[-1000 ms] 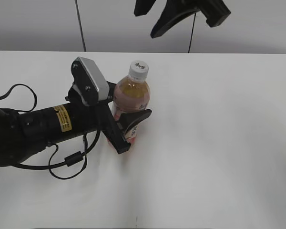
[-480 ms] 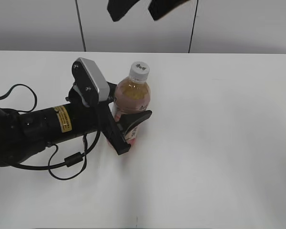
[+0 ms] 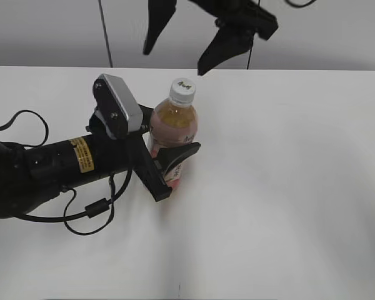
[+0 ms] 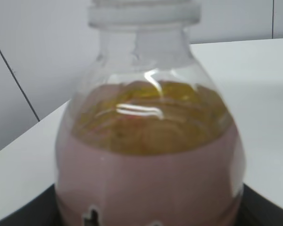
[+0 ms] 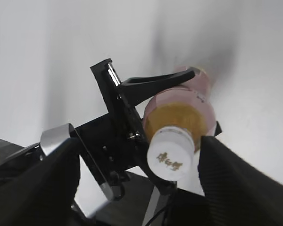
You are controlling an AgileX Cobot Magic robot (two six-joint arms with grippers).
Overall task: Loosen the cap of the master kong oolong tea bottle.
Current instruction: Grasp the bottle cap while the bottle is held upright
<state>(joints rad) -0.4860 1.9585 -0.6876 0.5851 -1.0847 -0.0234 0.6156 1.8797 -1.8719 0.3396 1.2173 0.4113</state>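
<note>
The master kong oolong tea bottle (image 3: 172, 134) stands upright on the white table, amber tea above a pink label. Its white cap (image 3: 182, 90) is on the neck. My left gripper (image 3: 169, 164) is shut on the bottle's body from the left; the bottle fills the left wrist view (image 4: 148, 155). My right gripper (image 3: 178, 47) is open and hangs above and behind the cap, apart from it. In the right wrist view the cap (image 5: 170, 153) sits between the two spread fingers (image 5: 137, 181), with the bottle (image 5: 177, 113) below it.
The left arm with its silver wrist camera (image 3: 115, 106) and black cables (image 3: 87, 212) lies across the left of the white table (image 3: 287, 187). A grey wall with dark vertical seams stands behind the table.
My right gripper has come down and to the left, from the top right edge to a spot above the cap. The left gripper and the bottle have not moved.
</note>
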